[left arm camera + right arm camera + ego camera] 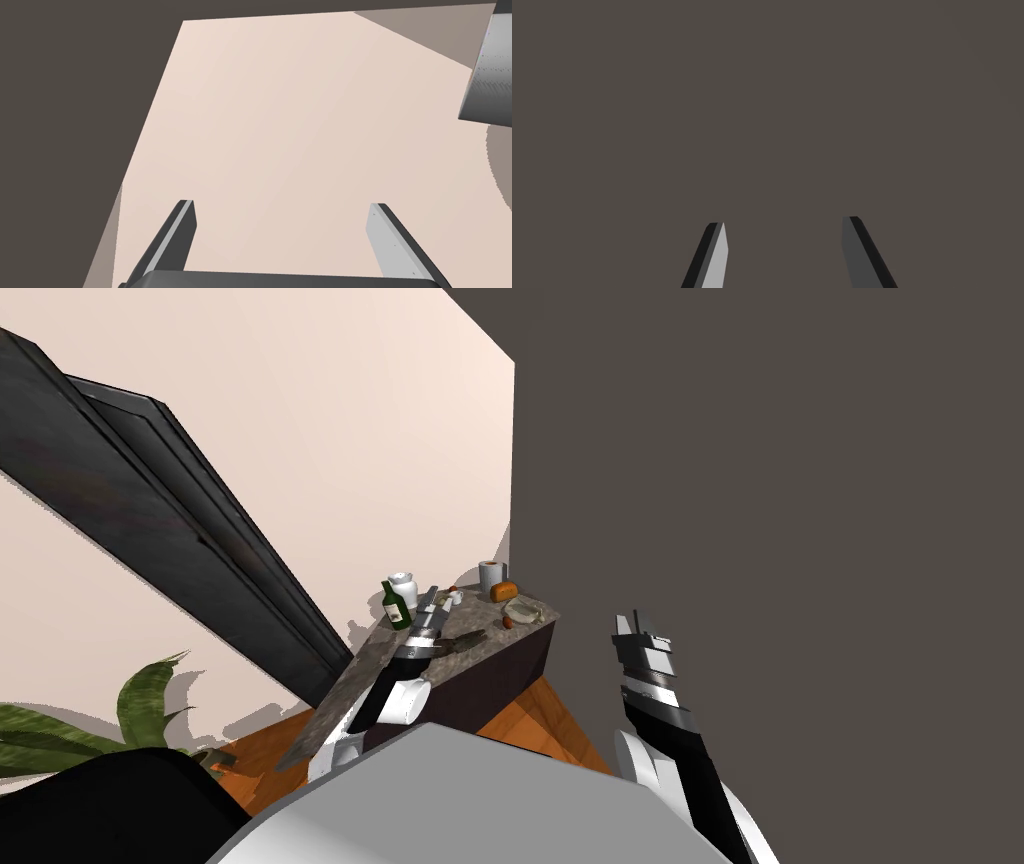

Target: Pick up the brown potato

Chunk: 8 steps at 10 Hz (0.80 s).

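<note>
Left gripper (431, 594) and right gripper (632, 623) both spread wide and empty; I'd pull the left back off the wall and tip it down onto the dark brown lump, probably the potato (462, 640), mid-frame on the counter (480, 615).

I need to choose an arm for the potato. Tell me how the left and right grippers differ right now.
The left gripper reaches over the speckled counter, beside the green bottle; the right gripper is raised beside the counter, not over it. The left gripper faces a pale wall, the right gripper a dark grey wall. Both are open and empty.
</note>
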Motion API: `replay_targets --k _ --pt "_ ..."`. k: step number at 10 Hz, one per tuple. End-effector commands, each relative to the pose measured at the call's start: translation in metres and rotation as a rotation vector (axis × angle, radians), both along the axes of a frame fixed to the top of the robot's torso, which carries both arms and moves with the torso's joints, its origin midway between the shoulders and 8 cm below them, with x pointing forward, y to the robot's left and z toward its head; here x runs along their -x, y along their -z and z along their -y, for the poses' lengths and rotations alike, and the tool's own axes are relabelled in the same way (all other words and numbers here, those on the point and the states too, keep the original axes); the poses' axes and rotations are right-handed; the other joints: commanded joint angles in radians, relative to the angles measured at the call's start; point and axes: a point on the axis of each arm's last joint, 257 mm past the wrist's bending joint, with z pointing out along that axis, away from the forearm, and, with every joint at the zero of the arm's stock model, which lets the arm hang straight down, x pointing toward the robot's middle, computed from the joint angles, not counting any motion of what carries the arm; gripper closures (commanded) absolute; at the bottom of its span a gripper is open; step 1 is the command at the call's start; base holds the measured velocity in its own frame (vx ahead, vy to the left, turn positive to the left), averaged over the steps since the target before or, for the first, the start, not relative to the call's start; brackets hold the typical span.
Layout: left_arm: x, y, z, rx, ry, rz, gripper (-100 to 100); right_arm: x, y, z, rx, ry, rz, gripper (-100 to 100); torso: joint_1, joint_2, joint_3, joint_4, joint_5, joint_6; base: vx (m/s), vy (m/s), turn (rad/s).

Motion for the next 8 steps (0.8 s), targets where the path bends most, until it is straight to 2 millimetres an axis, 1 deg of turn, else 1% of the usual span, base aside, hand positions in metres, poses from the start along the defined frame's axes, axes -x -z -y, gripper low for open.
replay_targets --k 1,2,3,4,5,6,7,8 --pt "-0.011 0.001 -0.002 -0.035 -0.006 -0.031 -100 0.0 0.0 0.0 0.0 0.0 0.0 0 0.0 0.0 0.0 0.0 0.0 0.0 0.007 -0.044 0.046" --pt "-0.013 0.004 -0.002 -0.033 -0.007 -0.047 -100 0.0 0.0 0.0 0.0 0.0 0.0 0 0.001 0.0 0.0 0.0 0.0 0.0 0.002 -0.025 0.012" --pt "-0.021 0.006 -0.003 -0.055 -0.013 -0.067 -100 0.0 0.0 0.0 0.0 0.0 0.0 0 0.002 0.001 0.0 0.0 0.0 0.0 0.0 -0.019 0.022" --pt "-0.023 0.009 -0.004 -0.053 -0.013 -0.08 -100 0.0 0.0 0.0 0.0 0.0 0.0 0 0.002 0.001 0.001 0.0 0.001 0.0 -0.001 -0.013 0.014" --pt "-0.032 0.01 -0.005 -0.076 -0.02 -0.1 -100 0.0 0.0 0.0 0.0 0.0 0.0 0 0.003 0.001 0.001 0.0 0.001 0.0 -0.002 -0.015 0.017" --pt "-0.034 0.014 -0.006 -0.073 -0.021 -0.119 -100 0.0 0.0 0.0 0.0 0.0 0.0 0 0.003 0.001 0.001 0.0 0.001 0.0 -0.001 -0.012 0.006" --pt "-0.043 0.015 -0.006 -0.097 -0.028 -0.136 -100 0.0 0.0 0.0 0.0 0.0 0.0 0 0.003 0.001 0.001 0.0 0.001 0.0 -0.001 -0.015 0.008" --pt "-0.046 0.021 -0.007 -0.094 -0.03 -0.161 -100 0.0 0.0 0.0 0.0 0.0 0.0 0 0.003 0.001 0.001 0.0 0.001 0.0 -0.001 -0.012 0.005"
